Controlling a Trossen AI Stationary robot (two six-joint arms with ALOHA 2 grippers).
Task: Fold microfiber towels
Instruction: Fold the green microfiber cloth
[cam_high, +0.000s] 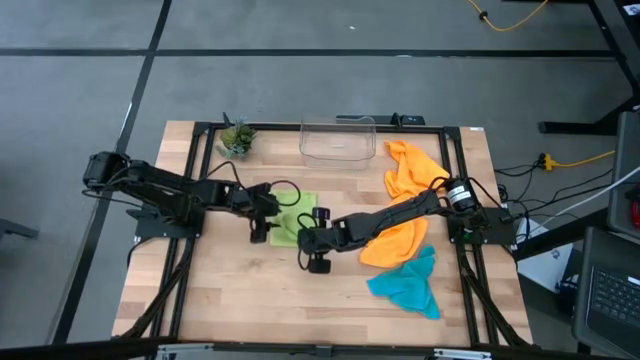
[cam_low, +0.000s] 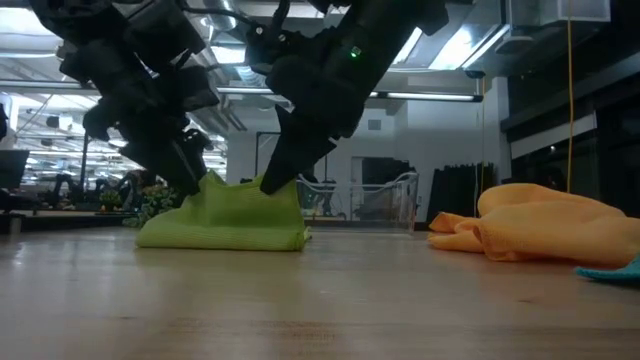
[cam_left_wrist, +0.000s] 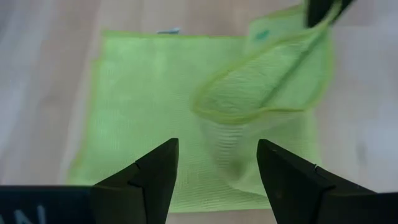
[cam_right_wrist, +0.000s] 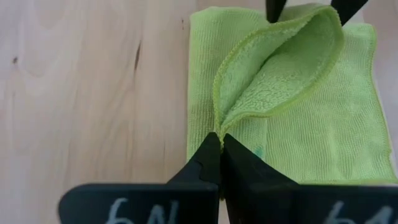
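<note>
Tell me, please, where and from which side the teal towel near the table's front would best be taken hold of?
Probably at the pointed corner of the teal towel nearest the table's front right, coming straight down. It lies crumpled and flat, and that corner sticks out clear of the orange towel beside it, so a claw could likely pinch one layer there.

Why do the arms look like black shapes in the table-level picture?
Low view: bright ceiling lights sit behind the arms, so they show as dark shapes, while the green cloth catches the light. High view: even light from above, only faint shadows on the table.
</note>
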